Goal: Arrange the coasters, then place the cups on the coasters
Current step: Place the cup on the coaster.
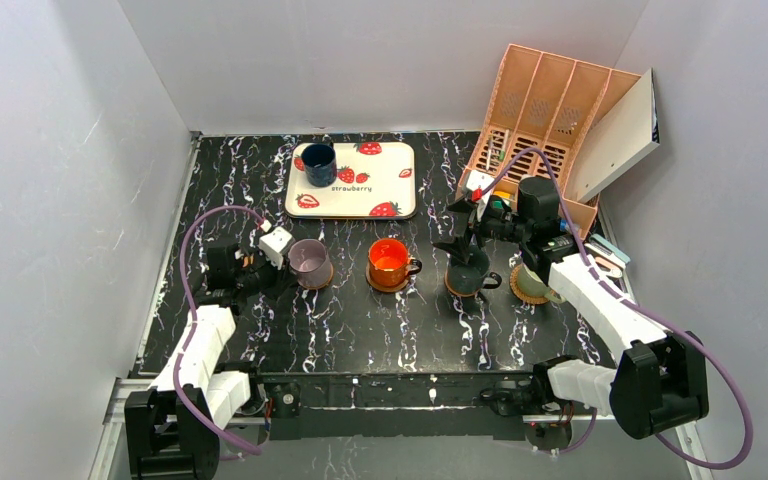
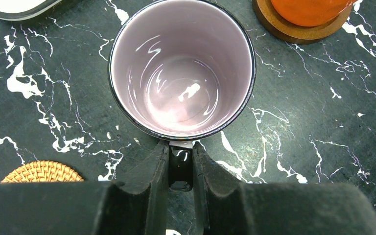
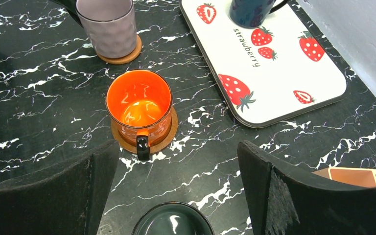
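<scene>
My left gripper (image 2: 181,169) is shut on the handle of the mauve cup (image 2: 181,68), which stands on a coaster (image 1: 317,278) at the left. A bare wicker coaster (image 2: 41,171) lies beside my left fingers. The orange-red cup (image 3: 138,105) sits on its coaster (image 3: 169,134) in the middle. Directly over the dark grey-green cup (image 3: 172,223) my right gripper (image 3: 176,161) hangs open and holds nothing. A pale green cup (image 1: 533,283) on a coaster is partly hidden by the right arm. The navy cup (image 1: 319,163) stands on the strawberry tray (image 1: 360,195).
A peach slotted rack (image 1: 545,120) with a white board (image 1: 615,125) leaning on it stands at the back right. Grey walls close in the left, back and right sides. The strawberry tray lies at the back centre.
</scene>
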